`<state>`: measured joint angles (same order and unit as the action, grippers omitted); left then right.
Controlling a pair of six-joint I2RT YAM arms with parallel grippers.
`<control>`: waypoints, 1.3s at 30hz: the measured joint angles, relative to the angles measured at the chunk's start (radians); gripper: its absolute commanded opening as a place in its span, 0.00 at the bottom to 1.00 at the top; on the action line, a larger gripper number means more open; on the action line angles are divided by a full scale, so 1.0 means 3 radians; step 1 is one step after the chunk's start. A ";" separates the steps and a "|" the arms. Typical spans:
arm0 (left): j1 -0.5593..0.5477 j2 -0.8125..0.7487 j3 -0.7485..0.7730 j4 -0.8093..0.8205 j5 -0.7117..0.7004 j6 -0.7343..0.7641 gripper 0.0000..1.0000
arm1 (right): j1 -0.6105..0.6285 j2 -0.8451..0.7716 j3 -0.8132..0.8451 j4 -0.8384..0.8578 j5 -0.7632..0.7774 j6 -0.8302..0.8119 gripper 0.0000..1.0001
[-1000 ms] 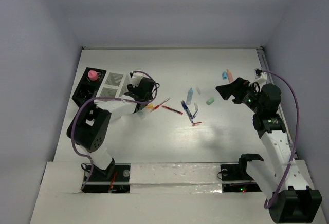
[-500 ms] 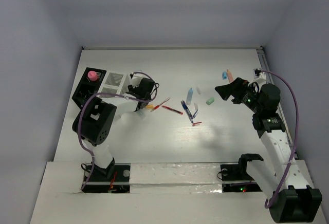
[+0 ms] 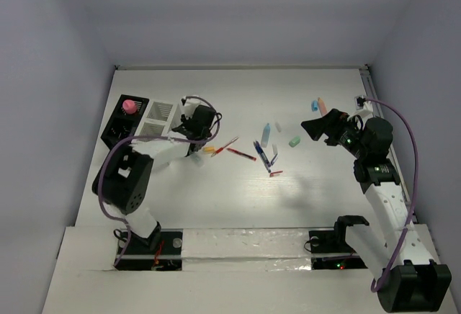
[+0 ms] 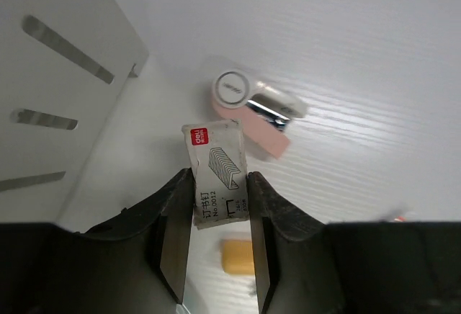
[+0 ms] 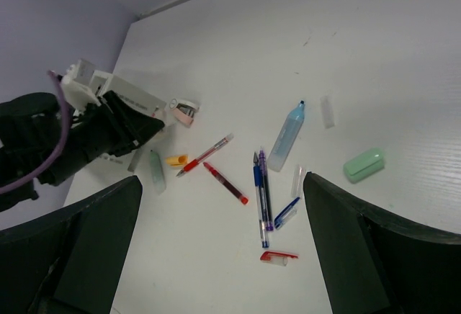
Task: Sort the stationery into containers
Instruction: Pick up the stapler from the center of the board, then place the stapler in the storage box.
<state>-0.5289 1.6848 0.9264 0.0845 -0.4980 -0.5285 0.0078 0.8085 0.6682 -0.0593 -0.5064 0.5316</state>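
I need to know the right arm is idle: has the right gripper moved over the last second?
No. The right gripper stays just right of the mint eraser, open.

Bright, even light; soft shadows

I see a white table (image 3: 238,199). At its left edge stand a black slotted box (image 3: 115,132) and a white slatted box (image 3: 164,111), touching. Red pens (image 3: 241,154) and blue pens (image 3: 262,154) lie mid-table, with a mint eraser (image 3: 294,141) to their right.
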 measured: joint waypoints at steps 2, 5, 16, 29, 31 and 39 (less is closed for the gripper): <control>-0.0067 -0.0244 0.0022 -0.0086 -0.0003 0.0008 0.04 | 0.0001 0.0001 0.0000 0.0001 -0.0001 0.0000 1.00; -0.0206 -0.0697 0.0139 -0.0209 0.0004 0.0052 0.05 | 0.0001 0.0001 0.0000 0.0001 -0.0001 0.0000 1.00; 0.0248 -0.1970 0.0500 -0.0921 -0.0005 0.0238 0.08 | 0.0001 -0.0005 0.0000 0.0000 -0.0004 0.0000 1.00; 0.2098 -0.1822 0.0079 -0.1200 0.0510 0.0579 0.10 | 0.0001 -0.0019 0.0000 -0.0001 -0.0008 0.0000 1.00; 0.2167 -0.1685 0.0079 -0.1189 0.0543 0.0607 0.10 | 0.0001 -0.0022 0.0000 -0.0001 -0.0008 0.0000 1.00; 0.2183 -0.1476 0.0079 -0.1050 0.0458 0.0669 0.36 | 0.0001 -0.0053 0.0000 -0.0001 -0.0009 0.0000 1.00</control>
<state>0.1261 1.2419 0.9501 -0.2306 -0.3607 -0.3279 0.0082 0.7925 0.6682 -0.0597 -0.5091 0.5316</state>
